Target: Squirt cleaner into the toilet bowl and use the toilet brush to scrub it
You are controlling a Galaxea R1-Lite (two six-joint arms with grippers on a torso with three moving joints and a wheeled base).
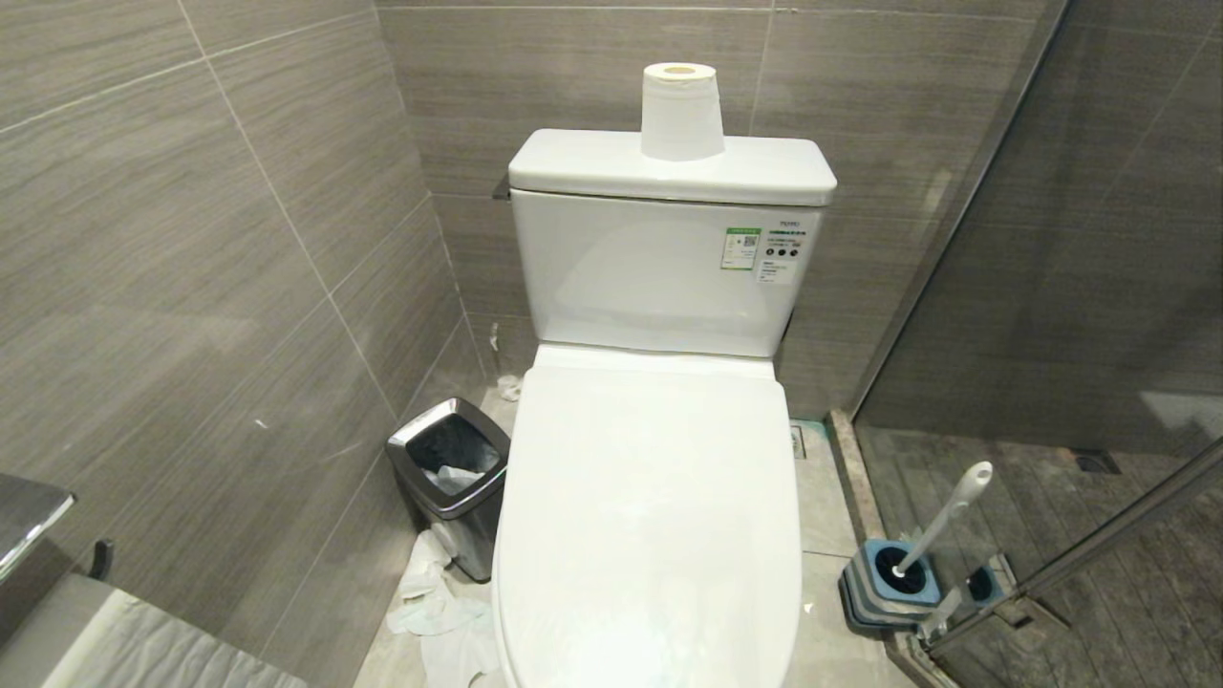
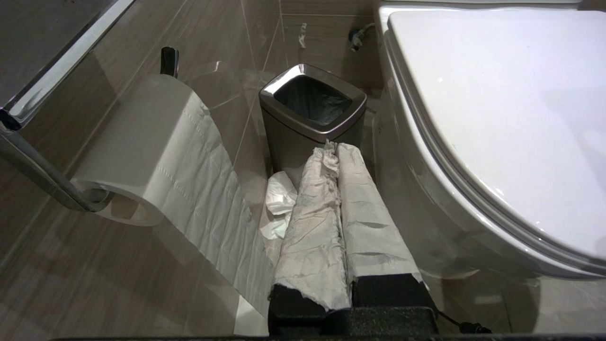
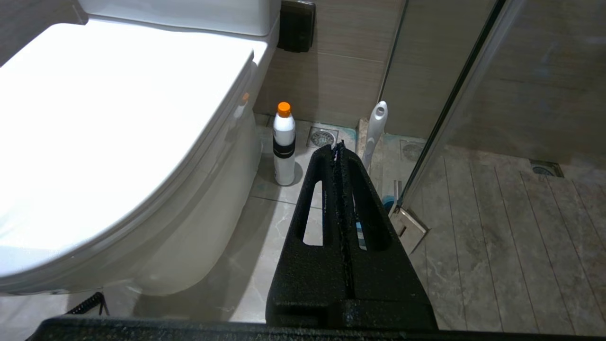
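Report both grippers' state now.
Left gripper: closed, fingers wrapped in tissue, holding nothing else.
Right gripper: closed, holding nothing.

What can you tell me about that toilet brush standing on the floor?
The toilet brush has a long slim white handle, apparently plastic, with a rounded, flattened top end that has a small hole. It leans tilted in a square blue-and-grey holder on the floor to the right of the toilet, beside the glass shower partition. Its head sits down in the holder's dark well. Nothing else touches it.
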